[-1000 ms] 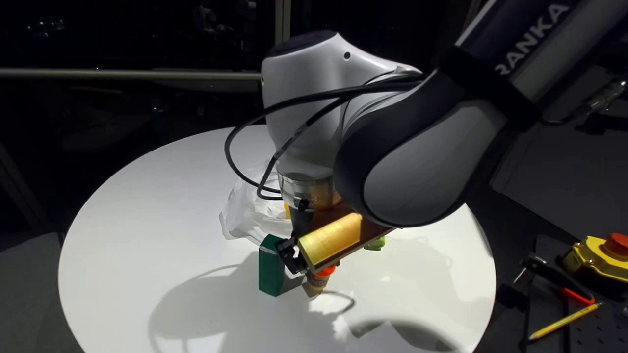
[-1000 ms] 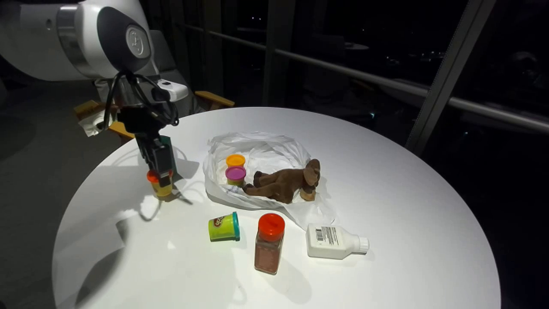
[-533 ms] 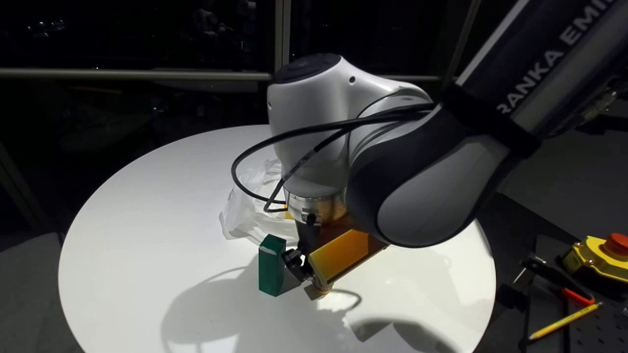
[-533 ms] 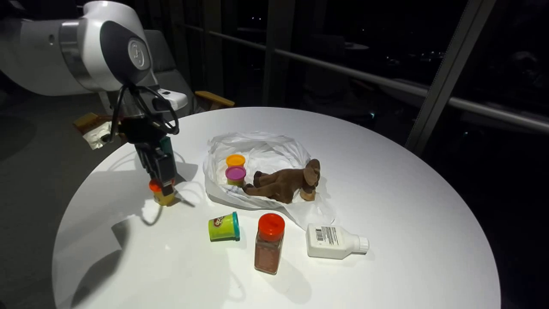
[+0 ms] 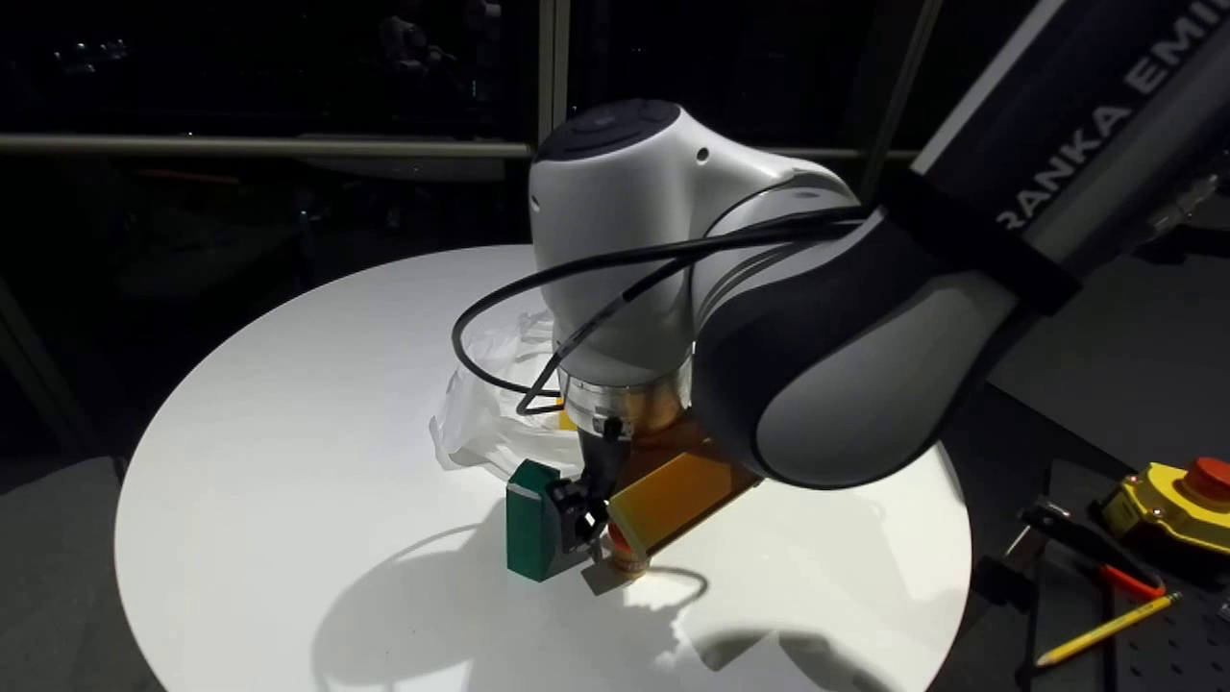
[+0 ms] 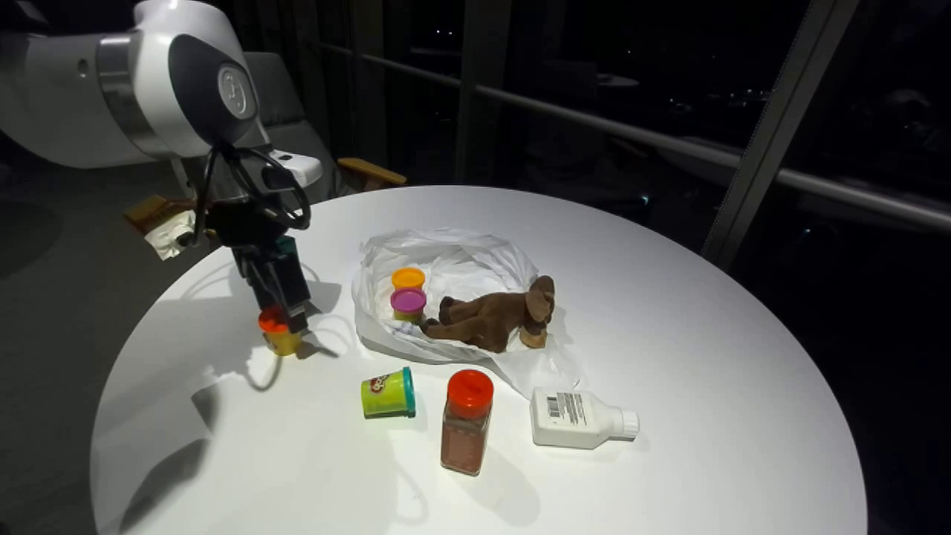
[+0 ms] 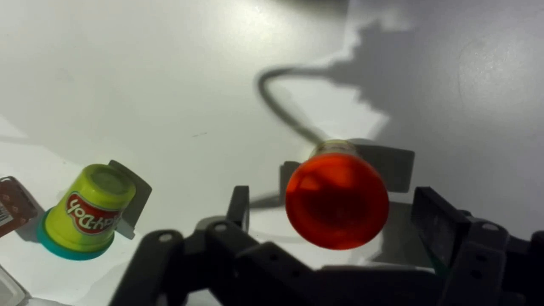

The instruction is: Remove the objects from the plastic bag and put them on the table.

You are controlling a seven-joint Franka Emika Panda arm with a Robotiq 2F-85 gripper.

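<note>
Claw [image 7: 331, 205] wide, red-lid tub [image 7: 338, 200] btwn, brn toy [image 6: 490, 316] on bag [image 6: 475, 256]

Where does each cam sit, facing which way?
Wrist view: on the wrist, facing down at the red-lidded tub; open claw at picture bottom.
Exterior view: higher than the table, looking down across it; arm and claw fill the middle.
Exterior view: raised, looking down on the plastic bag; arm and claw at picture left.
Both exterior views share the table, plastic bag, green box, red-lidded tub, arm and claw.
</note>
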